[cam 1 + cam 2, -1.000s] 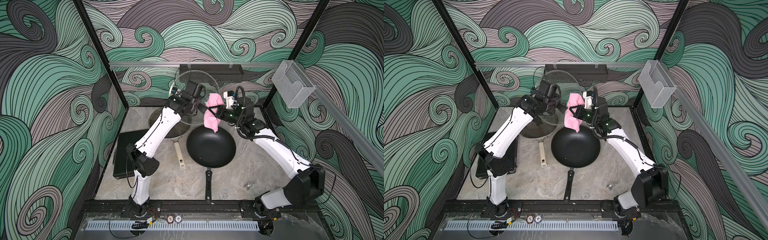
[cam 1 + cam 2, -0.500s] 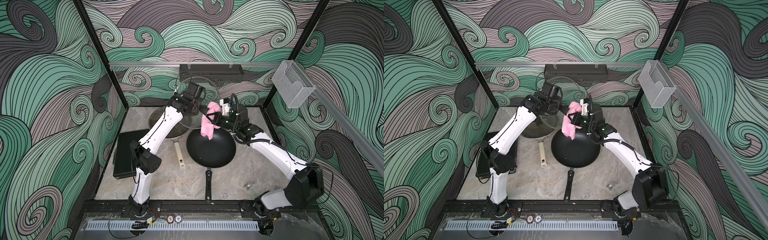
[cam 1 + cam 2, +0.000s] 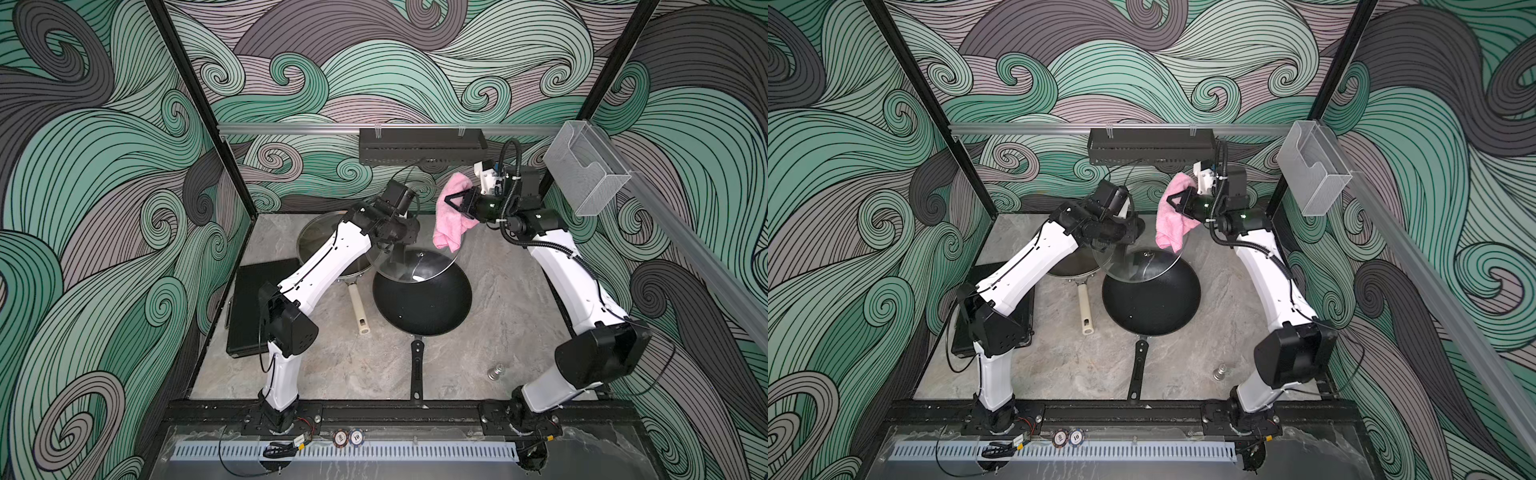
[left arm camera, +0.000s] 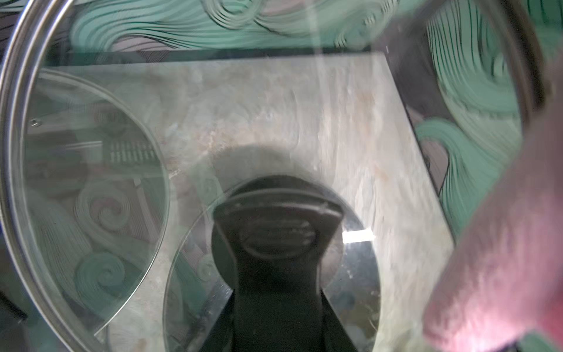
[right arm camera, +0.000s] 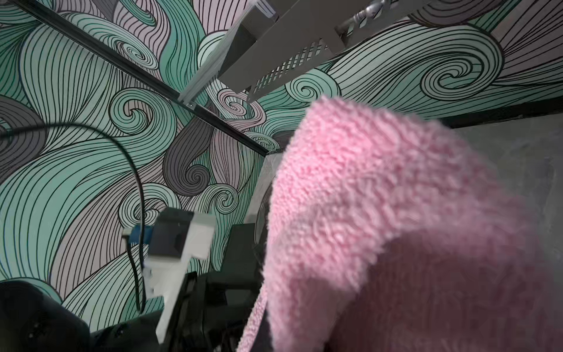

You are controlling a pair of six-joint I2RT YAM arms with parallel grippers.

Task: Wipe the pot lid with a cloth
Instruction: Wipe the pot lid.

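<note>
The pot lid [image 3: 415, 266] is clear glass with a metal rim, tilted in the air over the black wok [image 3: 422, 303]. My left gripper [image 3: 388, 245] is shut on its black knob [image 4: 274, 237], and the rim [image 4: 12, 152] curves round the left wrist view. The pink cloth [image 3: 451, 216] hangs from my right gripper [image 3: 453, 198], which is shut on it, raised near the back wall. The cloth's lower tip hangs close to the lid's far rim; contact cannot be told. In the right wrist view the cloth [image 5: 396, 228] hides the jaws. Both top views show the lid [image 3: 1138, 266] and cloth [image 3: 1173, 220].
A second pan [image 3: 328, 245] with a glass lid and beige handle [image 3: 358, 309] sits behind my left arm. A black flat board [image 3: 253, 307] lies at the left edge. A small metal weight [image 3: 496, 372] stands front right. A black rack [image 3: 422, 145] and clear holder [image 3: 586, 170] hang on the walls.
The lid has come down from near upright at the back to a flatter tilt over the wok. My right gripper dipped with the cloth, then rose back up and to the right.
</note>
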